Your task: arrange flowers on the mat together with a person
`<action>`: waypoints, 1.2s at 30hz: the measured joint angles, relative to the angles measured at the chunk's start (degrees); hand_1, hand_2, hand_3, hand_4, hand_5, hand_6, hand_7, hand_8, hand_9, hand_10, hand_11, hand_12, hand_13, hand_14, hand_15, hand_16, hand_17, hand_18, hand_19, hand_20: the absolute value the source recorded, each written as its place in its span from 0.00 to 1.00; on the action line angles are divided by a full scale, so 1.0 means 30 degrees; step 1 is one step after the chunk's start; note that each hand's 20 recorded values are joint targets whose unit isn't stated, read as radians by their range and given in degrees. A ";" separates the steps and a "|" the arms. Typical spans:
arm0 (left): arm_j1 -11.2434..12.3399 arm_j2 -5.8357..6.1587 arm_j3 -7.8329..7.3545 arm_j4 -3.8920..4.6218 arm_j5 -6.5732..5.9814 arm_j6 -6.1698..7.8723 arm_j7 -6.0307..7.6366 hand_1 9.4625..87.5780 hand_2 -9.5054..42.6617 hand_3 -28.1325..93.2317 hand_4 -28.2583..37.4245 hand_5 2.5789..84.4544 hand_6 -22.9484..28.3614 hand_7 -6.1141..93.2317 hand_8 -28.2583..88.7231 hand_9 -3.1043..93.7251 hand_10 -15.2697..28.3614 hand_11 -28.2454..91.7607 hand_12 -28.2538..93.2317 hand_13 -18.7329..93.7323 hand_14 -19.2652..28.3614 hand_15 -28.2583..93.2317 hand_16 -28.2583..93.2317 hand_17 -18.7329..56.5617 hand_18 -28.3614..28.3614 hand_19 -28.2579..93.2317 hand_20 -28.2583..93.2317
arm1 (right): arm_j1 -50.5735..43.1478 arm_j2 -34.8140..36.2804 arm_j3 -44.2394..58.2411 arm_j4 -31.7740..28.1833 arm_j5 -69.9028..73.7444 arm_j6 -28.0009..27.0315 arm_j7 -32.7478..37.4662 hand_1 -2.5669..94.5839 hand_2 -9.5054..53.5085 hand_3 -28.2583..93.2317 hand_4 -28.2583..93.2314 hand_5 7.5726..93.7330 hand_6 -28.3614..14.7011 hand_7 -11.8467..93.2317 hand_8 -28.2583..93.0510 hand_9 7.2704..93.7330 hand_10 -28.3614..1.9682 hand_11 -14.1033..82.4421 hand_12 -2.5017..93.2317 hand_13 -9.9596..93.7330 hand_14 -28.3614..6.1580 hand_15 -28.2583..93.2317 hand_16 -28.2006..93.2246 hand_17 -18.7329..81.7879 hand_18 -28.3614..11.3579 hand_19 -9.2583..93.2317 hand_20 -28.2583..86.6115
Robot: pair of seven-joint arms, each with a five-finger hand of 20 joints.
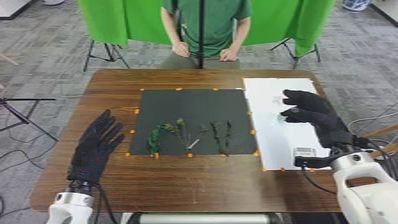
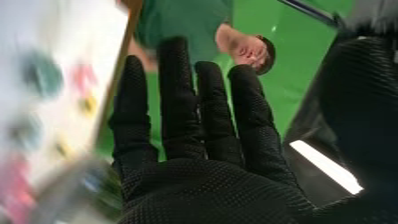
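Observation:
On the dark mat (image 1: 178, 106) lie green leafy sprigs (image 1: 155, 140), a branching stem (image 1: 181, 131) with a pale end, and slim dark stems (image 1: 224, 136). My right hand (image 1: 311, 111) is over the white sheet (image 1: 282, 142) beside the mat, partly covering small pink and teal pieces there. In the right wrist view my right hand (image 2: 209, 187) has straight fingers and nothing held; blurred teal (image 2: 43, 75) and pink (image 2: 83, 77) pieces show on the white surface. My left hand (image 1: 91, 150) stands open to the left of the mat, fingers straight and empty.
The brown wooden table (image 1: 204, 182) surrounds the mat and sheet. A barcode label (image 1: 305, 152) sits on the sheet's near part, close to my right wrist. A thin dark pole (image 1: 202, 35) rises at the far edge. Orange tape bits mark the mat's border.

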 measured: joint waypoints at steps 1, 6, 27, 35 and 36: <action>0.0026 0.0000 -0.0001 -0.0007 0.0000 0.0000 0.0001 0.27 0.05 0.78 0.05 0.28 0.49 0.26 0.15 0.21 0.56 0.38 0.36 0.31 0.64 0.33 0.29 0.10 0.85 0.54 0.29 | 0.0258 0.0397 -0.0310 0.0301 -0.1357 0.0396 -0.0053 0.36 0.00 0.93 0.00 0.33 0.64 0.41 0.09 0.32 0.66 0.38 0.26 0.50 0.51 0.75 0.37 0.36 0.22 0.79 0.58; 0.0010 0.0000 0.0003 -0.0007 0.0009 -0.0002 0.0013 0.27 0.05 0.78 0.05 0.29 0.49 0.26 0.15 0.21 0.56 0.38 0.36 0.31 0.64 0.34 0.29 0.10 0.85 0.54 0.29 | 0.1724 0.2188 -0.0931 0.1969 -0.5872 0.0322 -0.0033 0.38 0.00 0.93 0.00 0.35 0.64 0.42 0.08 0.33 0.70 0.40 0.26 0.53 0.51 0.84 0.37 0.41 0.25 0.86 0.61; -0.0079 0.0001 0.0084 0.0010 0.0013 -0.0035 -0.0102 0.27 0.05 0.78 0.05 0.30 0.50 0.26 0.15 0.21 0.56 0.38 0.35 0.32 0.65 0.34 0.29 0.10 0.85 0.54 0.29 | 0.8307 0.4800 -0.8376 0.6927 -1.9106 -0.3080 0.4349 0.44 0.00 0.92 0.00 0.40 0.67 0.44 0.08 0.39 0.71 0.44 0.24 0.60 0.55 0.86 0.36 0.46 0.28 0.92 0.60; -0.0078 0.0013 0.0083 0.0008 0.0012 -0.0032 -0.0101 0.27 0.05 0.78 0.05 0.30 0.50 0.26 0.15 0.21 0.56 0.38 0.35 0.32 0.65 0.34 0.29 0.11 0.85 0.54 0.29 | 0.9533 0.4813 -0.9697 0.7580 -1.9788 -0.2581 0.5333 0.50 0.00 0.91 0.00 0.48 0.70 0.50 0.07 0.49 0.63 0.55 0.28 0.69 0.61 0.83 0.45 0.50 0.29 0.96 0.59; -0.0078 0.0013 0.0083 0.0008 0.0012 -0.0032 -0.0102 0.27 0.05 0.78 0.05 0.30 0.50 0.26 0.15 0.21 0.56 0.38 0.35 0.32 0.65 0.34 0.29 0.10 0.85 0.54 0.29 | 0.9593 0.4809 -0.9730 0.7642 -1.9827 -0.2620 0.5334 0.51 0.00 0.90 0.00 0.48 0.70 0.51 0.09 0.53 0.65 0.51 0.33 0.70 0.62 0.83 0.45 0.51 0.29 0.96 0.59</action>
